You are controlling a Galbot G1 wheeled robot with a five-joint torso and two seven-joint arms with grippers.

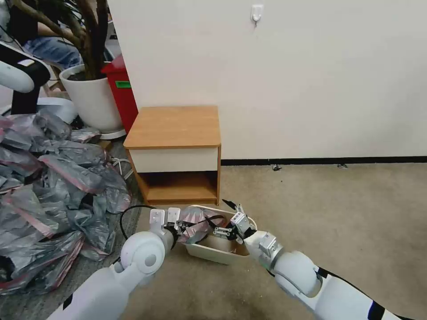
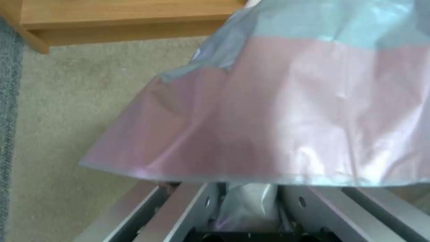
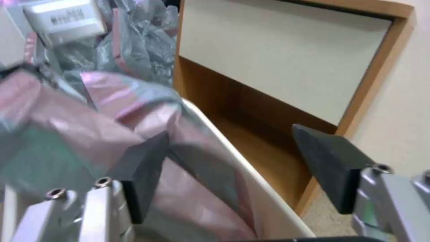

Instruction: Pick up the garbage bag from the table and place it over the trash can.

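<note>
The garbage bag [image 1: 194, 222], thin grey plastic with a pink rim band [image 2: 268, 117], hangs bunched over the left end of the cream trash can [image 1: 212, 252]. The can stands on the carpet in front of the wooden table [image 1: 173, 129]. My left gripper [image 1: 172, 221] is at the can's left end, shut on a fold of the bag [image 2: 249, 201]. My right gripper [image 1: 232, 226] hovers over the can's right part, open. Its dark pads [image 3: 143, 168] stand on either side of the can's far rim [image 3: 244, 168], with bag plastic [image 3: 58, 134] beside one pad. The table top is bare.
A large heap of grey-and-pink bags [image 1: 49, 191] covers the floor at the left. A white plant pot [image 1: 91, 100] and a red box [image 1: 121, 89] stand behind it. The wall runs behind the table. Open carpet [image 1: 338, 209] lies to the right.
</note>
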